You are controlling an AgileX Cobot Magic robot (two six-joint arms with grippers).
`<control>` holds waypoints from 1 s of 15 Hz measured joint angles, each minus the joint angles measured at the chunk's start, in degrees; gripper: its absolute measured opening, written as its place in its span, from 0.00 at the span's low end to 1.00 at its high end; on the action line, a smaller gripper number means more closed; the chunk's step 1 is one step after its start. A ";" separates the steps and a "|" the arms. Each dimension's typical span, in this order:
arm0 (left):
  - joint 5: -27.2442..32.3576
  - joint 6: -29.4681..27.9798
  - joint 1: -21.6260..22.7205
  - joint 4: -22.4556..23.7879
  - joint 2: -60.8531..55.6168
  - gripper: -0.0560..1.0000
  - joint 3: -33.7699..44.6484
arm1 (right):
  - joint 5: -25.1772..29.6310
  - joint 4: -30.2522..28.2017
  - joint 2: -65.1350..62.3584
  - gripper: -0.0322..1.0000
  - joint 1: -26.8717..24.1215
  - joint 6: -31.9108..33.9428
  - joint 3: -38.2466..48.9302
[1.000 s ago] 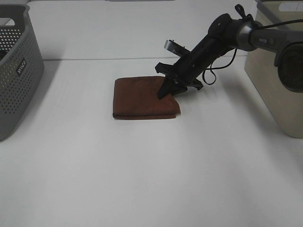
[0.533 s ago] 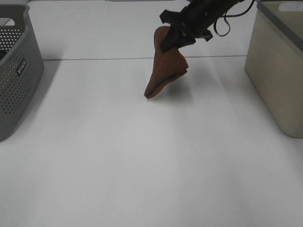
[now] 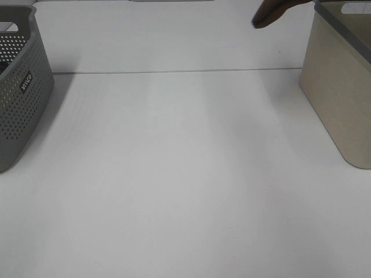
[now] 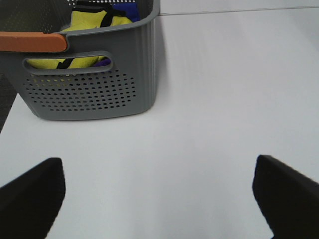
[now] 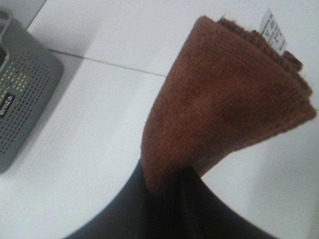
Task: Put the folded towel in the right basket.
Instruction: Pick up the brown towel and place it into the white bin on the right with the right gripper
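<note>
The folded brown towel (image 5: 224,99) hangs from my right gripper (image 5: 167,191), which is shut on its edge. In the high view only the towel's lower tip (image 3: 272,13) shows at the top edge, just left of the beige right basket (image 3: 342,87); the right gripper itself is out of that frame. The towel is in the air, well above the table. My left gripper (image 4: 159,199) is open and empty, its two dark fingertips (image 4: 30,194) well above the table near the grey basket (image 4: 89,74).
The grey perforated basket (image 3: 17,87) stands at the table's left edge and holds yellow and blue items (image 4: 94,20). The beige basket stands at the right edge. A seam (image 3: 174,72) runs across the white table at the back.
My right gripper has lifted the towel off the table, then carried it up and to the right, almost out of the high view, toward the beige basket.
</note>
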 joint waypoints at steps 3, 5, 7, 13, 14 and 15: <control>0.00 0.00 0.00 0.00 0.00 0.97 0.00 | 0.00 -0.17 -1.78 0.12 -8.94 0.74 0.00; 0.00 0.00 0.00 0.00 0.00 0.97 0.00 | 0.00 -0.23 -1.60 0.12 -12.32 0.92 0.00; 0.00 0.00 0.00 0.00 0.00 0.97 0.00 | 0.11 -0.17 -0.11 0.12 -16.10 0.92 0.00; 0.00 0.00 0.00 0.00 0.00 0.97 0.00 | 0.11 -11.00 6.76 0.12 -18.79 2.69 0.46; 0.00 0.00 0.00 0.00 0.00 0.97 0.00 | 0.11 -13.41 7.45 0.12 -18.56 2.98 0.57; 0.00 0.00 0.00 0.00 0.00 0.97 0.00 | 0.11 -15.13 7.96 0.12 -18.45 3.32 0.63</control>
